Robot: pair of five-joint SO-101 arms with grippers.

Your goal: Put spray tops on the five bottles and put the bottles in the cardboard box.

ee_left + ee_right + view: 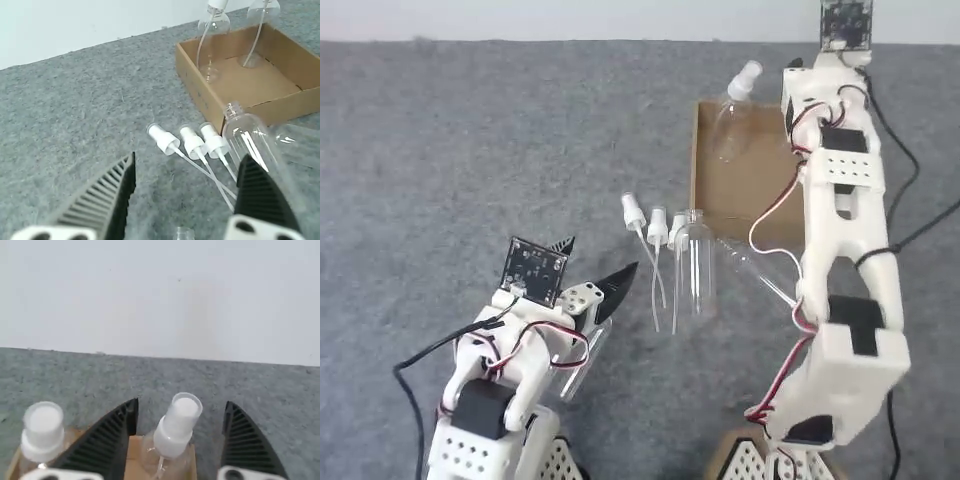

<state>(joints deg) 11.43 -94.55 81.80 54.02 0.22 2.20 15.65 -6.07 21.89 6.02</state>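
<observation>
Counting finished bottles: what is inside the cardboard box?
Inside the cardboard box stand one capped bottle and a second capped bottle; the right arm covers part of its floor.

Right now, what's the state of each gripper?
Left gripper: open, fingers wide apart.
Right gripper: open, fingers either side of a capped bottle, not clamping it.

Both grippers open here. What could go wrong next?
The right gripper is open around a capped bottle in the cardboard box, a second capped bottle beside it; pulling away carelessly could topple either.
The three spray tops lie bunched, tubes nearly touching, beside an uncapped bottle; the open left gripper grabbing one may drag the others or knock that bottle.
</observation>
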